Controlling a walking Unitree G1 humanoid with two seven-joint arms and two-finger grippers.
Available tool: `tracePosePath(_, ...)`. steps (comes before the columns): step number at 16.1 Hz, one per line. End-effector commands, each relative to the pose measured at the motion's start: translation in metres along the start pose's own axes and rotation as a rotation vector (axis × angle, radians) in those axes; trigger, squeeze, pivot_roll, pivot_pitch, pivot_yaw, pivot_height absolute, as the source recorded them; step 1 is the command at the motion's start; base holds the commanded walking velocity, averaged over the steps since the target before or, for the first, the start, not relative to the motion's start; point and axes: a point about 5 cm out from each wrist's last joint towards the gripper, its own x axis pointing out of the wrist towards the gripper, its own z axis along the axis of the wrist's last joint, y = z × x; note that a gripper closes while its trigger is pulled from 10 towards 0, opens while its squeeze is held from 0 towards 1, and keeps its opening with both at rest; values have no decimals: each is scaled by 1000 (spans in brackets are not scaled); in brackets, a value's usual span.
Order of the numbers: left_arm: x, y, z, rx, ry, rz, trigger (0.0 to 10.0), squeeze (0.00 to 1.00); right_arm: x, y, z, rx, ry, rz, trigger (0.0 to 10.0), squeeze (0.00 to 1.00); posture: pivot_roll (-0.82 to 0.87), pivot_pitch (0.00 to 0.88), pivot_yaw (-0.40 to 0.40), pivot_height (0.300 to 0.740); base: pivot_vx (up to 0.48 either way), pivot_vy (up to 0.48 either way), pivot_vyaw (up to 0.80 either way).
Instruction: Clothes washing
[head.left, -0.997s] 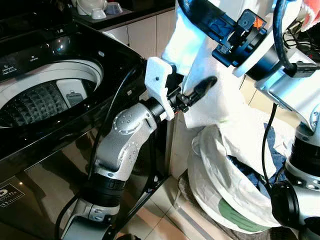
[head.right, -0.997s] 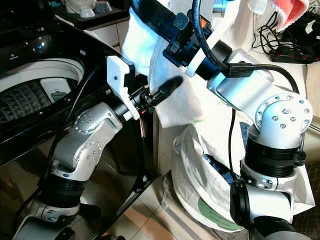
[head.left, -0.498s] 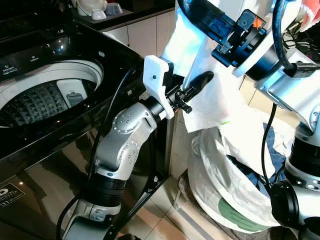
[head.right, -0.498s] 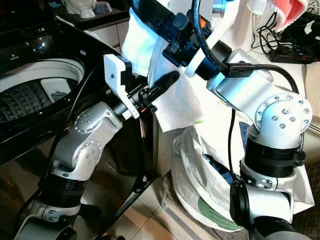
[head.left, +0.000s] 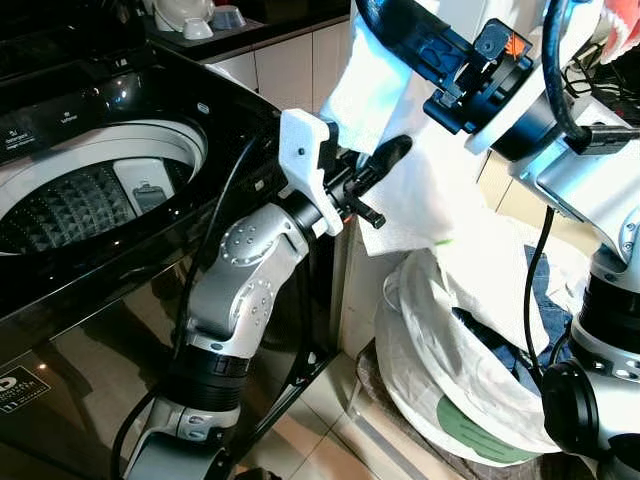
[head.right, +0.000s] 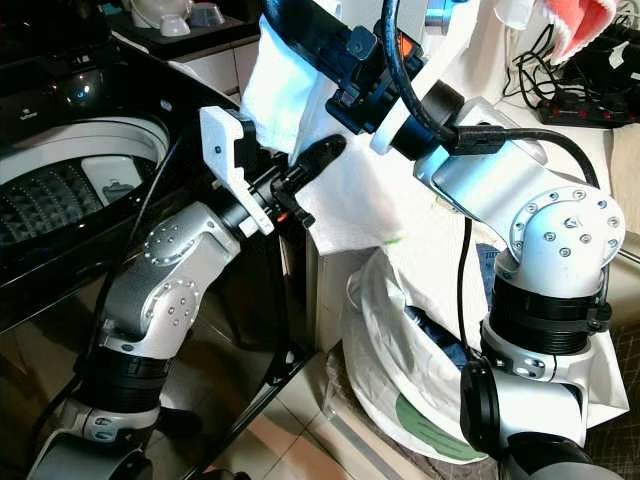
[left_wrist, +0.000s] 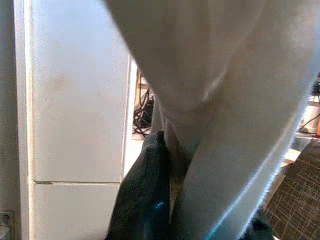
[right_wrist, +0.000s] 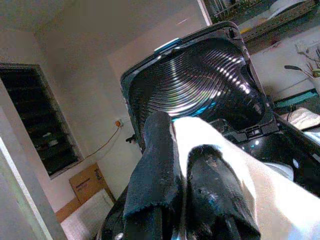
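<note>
While both arms are raised beside the washing machine (head.left: 150, 110), a white garment (head.left: 430, 190) hangs between them, above the white laundry bag (head.left: 440, 370) on the floor. The right gripper (right_wrist: 182, 155) has its jaws closed on an upper fold of the garment; its wrist view shows the white cloth pinched between the two black fingers (right_wrist: 150, 170), with the raised machine lid (right_wrist: 200, 85) beyond. The left gripper (head.left: 375, 165) reaches up and to the right from the machine's front corner, its jaws closed on the garment's left edge; in the left wrist view the cloth runs between the black fingers (left_wrist: 145, 200). The machine's drum (head.left: 80, 205) stands open to the left of the arms. Dark blue clothing (head.left: 500, 345) lies inside the laundry bag. A white cabinet (head.left: 290, 65) stands behind the machine.
</note>
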Motion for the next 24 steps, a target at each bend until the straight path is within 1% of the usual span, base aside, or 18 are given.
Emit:
tracePosePath(1, 3, 3, 8, 15, -27, 3, 0, 0, 0, 5, 1, -18, -1, 20, 0, 0, -66, 0, 17, 740, 0, 0, 0)
tracePosePath(6, 2, 10, 12, 31, -28, 17, 0, 0, -1, 3, 1, -34, -2, -2, 0, 0, -66, 0, 20, 740, 0, 0, 0)
tracePosePath(7, 1, 13, 13, 44, -26, 27, 0, 0, -1, 2, 1, -38, -2, -10, 549, 0, -65, 0, 21, 740, 0, 0, 0)
tracePosePath(8, 1, 19, 16, 77, -20, 52, 0, 0, -1, 1, 1, -52, -3, -24, 2667, 0, -65, 0, 21, 740, 0, 0, 0)
tracePosePath(9, 0, 34, 22, 136, -10, 101, 0, 0, 0, 3, 2, 10, -32, 31, 10000, 384, -63, 0, 22, 740, 0, 0, 0)
tracePosePath(10, -1, 59, 40, 225, -11, 177, 0, 0, -2, 2, 3, -12, -26, 22, 10000, 1000, -52, 0, 21, 740, 0, 0, 0)
tracePosePath(11, -3, 83, 63, 336, -1, 238, 0, 0, -4, 0, 4, -60, -19, -19, 10000, 1000, -50, 0, 22, 740, 0, 0, 0)
tracePosePath(12, -5, 105, 93, 469, 3, 303, 0, 0, -6, -3, 3, -95, -10, -68, 10000, 816, -44, 0, 26, 740, 0, 0, 0)
tracePosePath(13, -7, 119, 120, 583, -7, 355, 0, 0, -8, -5, 2, -111, -3, -85, 10000, 0, -42, 0, 26, 740, 0, 0, 0)
tracePosePath(14, -7, 124, 133, 637, -15, 380, 0, 0, -10, -6, 1, -119, -1, -90, 10000, 0, -42, 0, 26, 740, 0, 0, 0)
tracePosePath(15, -8, 131, 158, 738, -31, 428, 0, 0, -13, -7, 0, -133, 8, -105, 10000, 0, -38, 0, 28, 740, 0, 0, 0)
tracePosePath(16, -11, 137, 213, 963, -69, 546, 0, 0, -20, -11, -6, -166, 36, -144, 10000, 0, -34, 0, 34, 740, 0, 0, 0)
tracePosePath(17, -14, 138, 235, 1063, -78, 595, 0, 0, -24, -13, -9, -179, 49, -165, 10000, 0, -33, 0, 41, 740, 0, 0, 0)
tracePosePath(18, -16, 138, 260, 1221, -43, 652, 0, 0, -30, -18, -14, -210, 70, -217, 10000, 0, -36, 0, 54, 740, 0, 0, 0)
tracePosePath(20, -16, 144, 255, 1355, 78, 672, 0, 0, -33, -19, -16, -227, 72, -238, 10000, 0, -41, 0, 64, 740, 0, 0, 0)
tracePosePath(21, -17, 148, 252, 1392, 107, 698, 0, 0, -34, -19, -18, -235, 74, -248, 10000, 0, -41, 0, 67, 740, 0, 0, 0)
tracePosePath(23, -18, 163, 221, 1327, 293, 662, 0, 0, -36, -20, -24, -243, 93, -257, 10000, 0, -41, 0, 67, 740, 0, 0, 0)
tracePosePath(24, -22, 176, 184, 1218, 496, 602, 784, 0, -35, -19, -32, -254, 123, -256, 10000, 0, -44, 0, 71, 740, 0, 0, 0)
